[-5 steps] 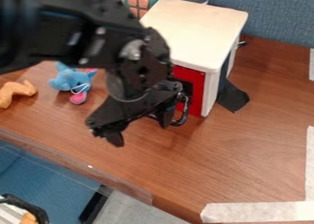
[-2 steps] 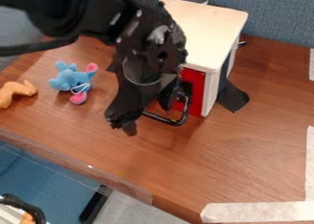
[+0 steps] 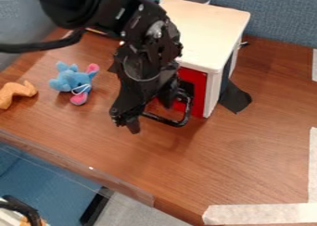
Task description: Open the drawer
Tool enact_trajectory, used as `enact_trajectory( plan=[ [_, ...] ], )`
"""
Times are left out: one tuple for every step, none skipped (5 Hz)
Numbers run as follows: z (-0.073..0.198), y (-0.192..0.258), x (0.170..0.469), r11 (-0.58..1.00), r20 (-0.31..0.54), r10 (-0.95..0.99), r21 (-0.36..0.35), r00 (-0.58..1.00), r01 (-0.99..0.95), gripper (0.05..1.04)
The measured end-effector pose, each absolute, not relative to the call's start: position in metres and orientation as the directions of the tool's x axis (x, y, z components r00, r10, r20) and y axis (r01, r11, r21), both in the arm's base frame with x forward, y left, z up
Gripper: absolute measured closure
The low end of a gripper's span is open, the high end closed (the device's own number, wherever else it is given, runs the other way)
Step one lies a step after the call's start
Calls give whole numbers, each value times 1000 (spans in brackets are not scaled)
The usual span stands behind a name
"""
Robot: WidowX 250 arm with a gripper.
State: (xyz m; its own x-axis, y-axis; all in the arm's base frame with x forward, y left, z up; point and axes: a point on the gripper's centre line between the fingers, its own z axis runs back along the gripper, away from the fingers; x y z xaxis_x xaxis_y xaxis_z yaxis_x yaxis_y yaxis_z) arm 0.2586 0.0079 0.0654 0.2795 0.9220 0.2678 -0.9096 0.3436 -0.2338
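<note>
The black gripper point(image 3: 150, 115) hangs in front of the small white cabinet point(image 3: 213, 93), left of its red drawer front point(image 3: 195, 88). Its fingers stand apart: one points down over the table on the near left, the other is close to the red front, beside the black loop handle point(image 3: 178, 123). The handle sticks out from the front toward the lower left. Whether a finger touches the handle I cannot tell. Part of the red front is hidden behind the gripper, and the front appears flush with the cabinet.
A blue plush toy point(image 3: 73, 83) and an orange object point(image 3: 15, 93) lie on the table to the left. Black material point(image 3: 234, 97) juts out at the cabinet's right side. Pale tape point(image 3: 260, 213) marks the near right, and a clear strip point(image 3: 80, 167) edges the table.
The gripper has swung to a steeper angle and its lower finger has shifted right and up, nearer the handle. The fingers are still as far apart. The drawer front has not visibly moved.
</note>
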Motion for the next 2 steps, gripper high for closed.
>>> enact_trajectory(
  plan=[
    [60, 11, 265, 330, 257, 928, -231, 270, -915, 85],
    [50, 13, 270, 310, 250, 934, -219, 254, -925, 85]
  ],
)
